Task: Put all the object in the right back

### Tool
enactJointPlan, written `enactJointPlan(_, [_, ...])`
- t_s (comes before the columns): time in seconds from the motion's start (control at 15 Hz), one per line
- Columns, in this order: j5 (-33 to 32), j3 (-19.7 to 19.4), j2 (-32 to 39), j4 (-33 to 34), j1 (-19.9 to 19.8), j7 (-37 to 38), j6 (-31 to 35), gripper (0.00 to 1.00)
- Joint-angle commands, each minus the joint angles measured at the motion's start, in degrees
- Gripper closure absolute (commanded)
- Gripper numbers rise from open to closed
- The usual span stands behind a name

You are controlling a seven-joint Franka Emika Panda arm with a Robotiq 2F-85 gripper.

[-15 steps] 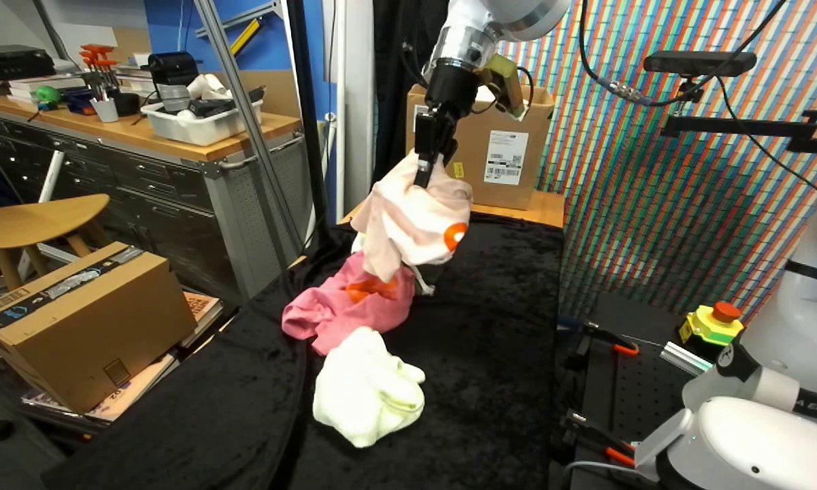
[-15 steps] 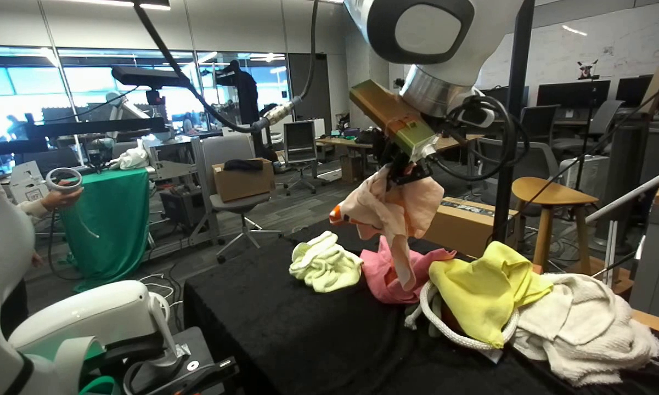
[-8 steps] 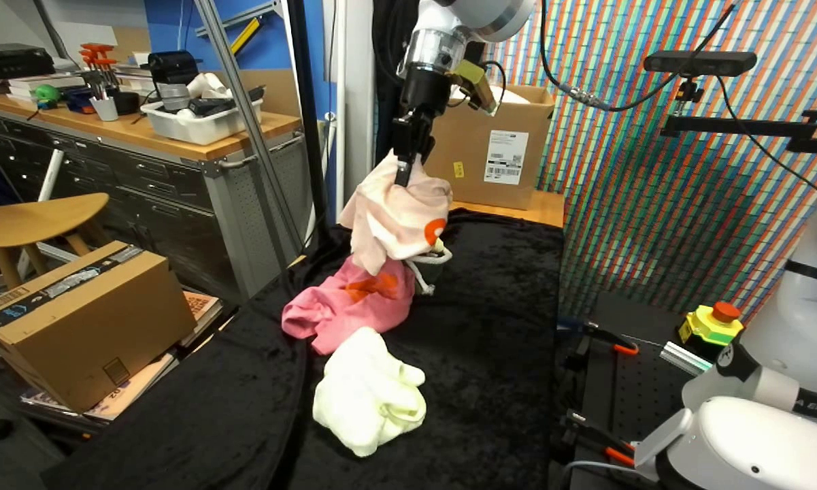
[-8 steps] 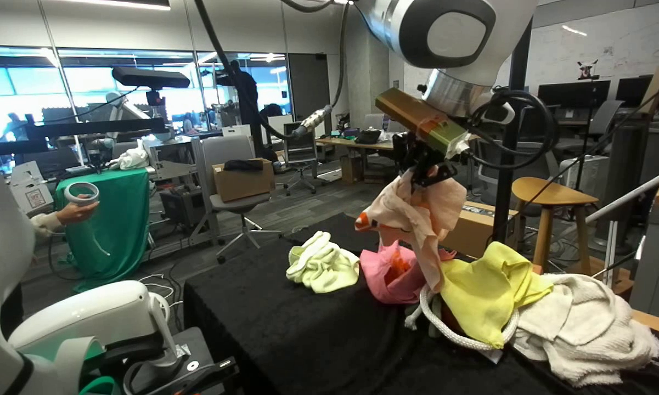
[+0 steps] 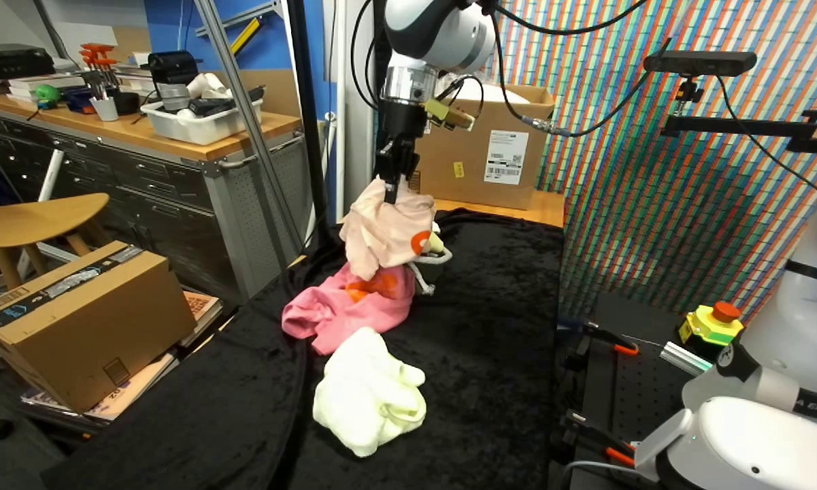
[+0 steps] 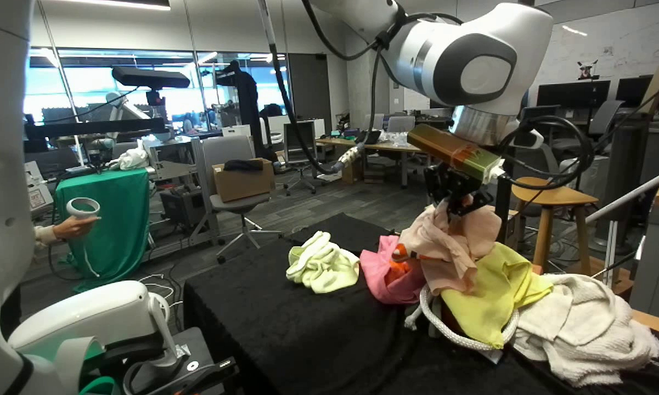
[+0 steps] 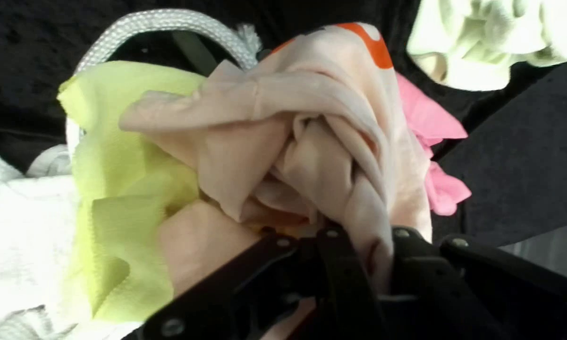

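Observation:
My gripper (image 5: 391, 194) is shut on a peach cloth (image 5: 384, 231) with an orange mark. The cloth hangs in folds, also in the wrist view (image 7: 311, 94), where it bunches between the fingers. In an exterior view it hangs (image 6: 444, 247) over the near side of a yellow cloth (image 6: 499, 296). The yellow cloth drapes over a dark container with a white rope handle (image 6: 466, 343); the container is mostly hidden. A pink cloth (image 5: 354, 306) lies beside it, partly behind the peach cloth. A pale green cloth (image 5: 367, 395) lies crumpled on the table.
Off-white cloths (image 6: 587, 323) lie heaped beside the container. Black fabric (image 5: 490, 354) covers the table. A cardboard box (image 5: 476, 184) stands at the table's far end. A metal post (image 5: 245, 122) and a wooden stool (image 6: 554, 192) stand near the table's side.
My gripper has carried the peach cloth across from above the pink cloth toward the yellow cloth and the rope-handled container, and has lowered it. The cloths on the table look almost unchanged.

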Motion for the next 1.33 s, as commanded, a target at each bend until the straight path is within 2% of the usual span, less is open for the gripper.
enactJointPlan(0.0, [-5.5, 0.7, 3.51, 3.33, -0.6, 5.39, 2.07, 0.65])
enactJointPlan(0.53, [-12.76, 0.71, 1.68, 1.4, 0.11, 11.46, 3.67, 0.02])
enactJointPlan(0.87, [-17.21, 1.11, -3.33, -1.7, 1.79, 15.57, 4.96, 0.0])
enactJointPlan(1.27, [-18.01, 4.88, -8.82, -9.61, 5.38, 19.42, 5.76, 0.0])
